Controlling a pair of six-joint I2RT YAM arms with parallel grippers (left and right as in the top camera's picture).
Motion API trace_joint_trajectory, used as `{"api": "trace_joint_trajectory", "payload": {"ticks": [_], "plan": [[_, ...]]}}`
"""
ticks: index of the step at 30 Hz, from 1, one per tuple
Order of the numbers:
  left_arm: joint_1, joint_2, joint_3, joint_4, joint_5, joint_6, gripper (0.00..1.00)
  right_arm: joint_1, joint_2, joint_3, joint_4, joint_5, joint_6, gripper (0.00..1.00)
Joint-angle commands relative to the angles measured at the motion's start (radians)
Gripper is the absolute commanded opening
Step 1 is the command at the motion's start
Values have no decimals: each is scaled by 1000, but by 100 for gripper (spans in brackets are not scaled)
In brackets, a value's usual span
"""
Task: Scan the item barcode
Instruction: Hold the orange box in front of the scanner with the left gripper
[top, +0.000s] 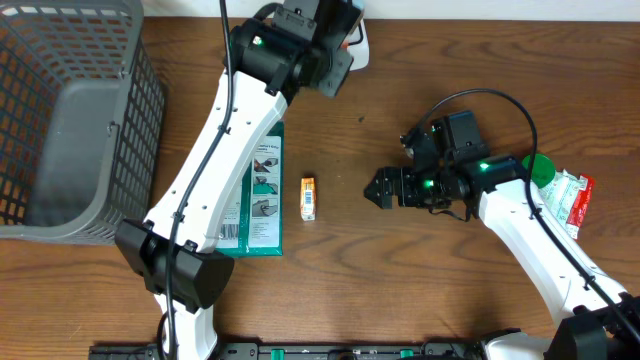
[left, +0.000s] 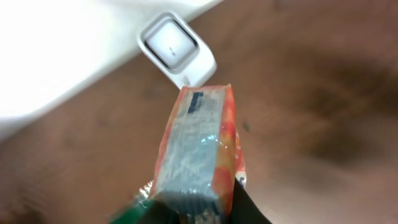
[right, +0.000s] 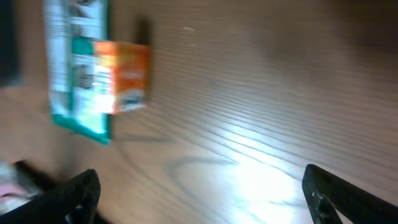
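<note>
My left gripper (left: 194, 210) is shut on an orange packet (left: 198, 146) with a clear, silvery face. A dark barcode (left: 195, 102) sits at the packet's far end. That end points at the white scanner (left: 177, 48), which lies just beyond it at the table's back edge. In the overhead view the left gripper (top: 335, 60) hangs beside the scanner (top: 358, 52), and the packet is mostly hidden under the wrist. My right gripper (top: 379, 188) stands open low over bare wood near the table's middle. Between its wide-apart fingers (right: 79, 194) there is nothing.
A small orange box (top: 308, 198) lies left of the right gripper, beside a green and white package (top: 263, 195). A grey basket (top: 75, 120) fills the far left. A red and white packet (top: 570, 196) and a green round thing (top: 541, 168) lie at the right.
</note>
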Motion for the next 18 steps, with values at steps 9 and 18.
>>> {"api": "trace_joint_trajectory", "payload": {"ticks": [9, 18], "plan": [[-2, 97, 6, 272, -93, 403, 7, -1, -9, 6, -16, 185, -15, 99], [1, 337, 6, 510, -192, 592, 7, -1, -9, 6, -16, 185, -15, 99]]}}
